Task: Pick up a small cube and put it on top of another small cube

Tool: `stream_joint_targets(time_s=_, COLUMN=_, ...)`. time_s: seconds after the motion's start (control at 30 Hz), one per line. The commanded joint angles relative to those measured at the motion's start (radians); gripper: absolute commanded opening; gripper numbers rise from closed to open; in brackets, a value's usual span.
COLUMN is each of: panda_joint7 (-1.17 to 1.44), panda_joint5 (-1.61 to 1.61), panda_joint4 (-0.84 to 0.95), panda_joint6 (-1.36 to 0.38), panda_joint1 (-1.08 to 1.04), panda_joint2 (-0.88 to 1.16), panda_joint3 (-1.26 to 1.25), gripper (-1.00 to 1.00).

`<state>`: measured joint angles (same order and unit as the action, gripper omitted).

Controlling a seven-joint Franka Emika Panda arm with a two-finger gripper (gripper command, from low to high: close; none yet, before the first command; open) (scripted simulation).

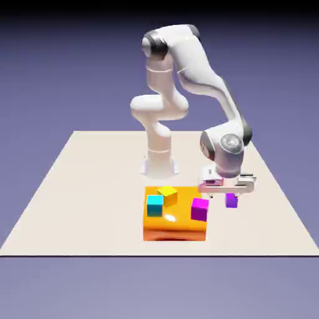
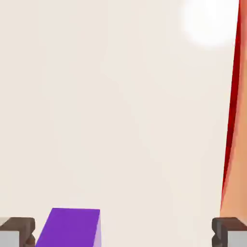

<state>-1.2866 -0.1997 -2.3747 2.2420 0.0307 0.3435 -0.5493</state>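
The task is being judged as barely begun: nothing is being held and nothing has been stacked. The end effector (image 1: 228, 190) is being carried low over the counter (image 1: 87, 187), just off the exterior view's right side of the big orange block (image 1: 175, 223), with its jaws spread wide and nothing gripped between them. In the hand view the fingertips (image 2: 18, 230) are being shown far apart at the bottom corners, and the small violet-purple cube (image 2: 71, 226) is being seen between them, nearer the view's left tip than the right one and not touched by either. In the exterior view the same small violet-purple cube (image 1: 231, 200) is resting on the counter directly beneath the end effector, just beside the orange block.

The yellow cube (image 1: 168, 195), the intended base, is sitting uncovered on top of the orange block, toward its far edge, close to a cyan cube (image 1: 154, 204); a larger magenta-pink cube (image 1: 199, 209) is also sitting on the block, at the side nearest the end effector.

What is left, by this reading, is nearly everything: the descent is to be finished, the jaws closed on the violet-purple cube, the cube lifted clear of the magenta-pink one, carried across and set down on the yellow cube.
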Motion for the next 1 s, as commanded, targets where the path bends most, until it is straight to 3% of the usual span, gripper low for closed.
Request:
stream_joint_targets(time_s=0.0, panda_joint7=-0.022, panda_joint5=-0.008, panda_joint4=0.017, panda_joint6=-0.032, panda_joint1=0.001, panda_joint2=0.036, panda_joint3=-0.022, gripper=0.0)
stream_joint_targets(time_s=0.1, panda_joint7=-0.047, panda_joint5=-0.017, panda_joint4=0.038, panda_joint6=-0.069, panda_joint1=0.002, panda_joint2=0.079, panda_joint3=-0.048, gripper=0.0)
stream_joint_targets(time_s=0.27, panda_joint7=-0.059, panda_joint5=0.012, panda_joint4=-0.007, panda_joint6=0.109, panda_joint1=0.065, panda_joint2=0.212, panda_joint3=-0.007, gripper=0.0)
stream_joint_targets(time_s=0.3, panda_joint7=-0.059, panda_joint5=0.012, panda_joint4=-0.007, panda_joint6=0.109, panda_joint1=0.065, panda_joint2=0.212, panda_joint3=-0.007, gripper=-1.0)
stream_joint_targets(time_s=0.47, panda_joint7=-0.047, panda_joint5=-0.017, panda_joint4=0.037, panda_joint6=-0.065, panda_joint1=0.003, panda_joint2=0.082, panda_joint3=-0.047, gripper=-1.0)
stream_joint_targets(time_s=0.97, panda_joint7=0.066, panda_joint5=-0.152, panda_joint4=0.082, panda_joint6=-0.496, panda_joint1=-0.276, panda_joint2=-0.317, panda_joint3=0.445, gripper=-1.0)
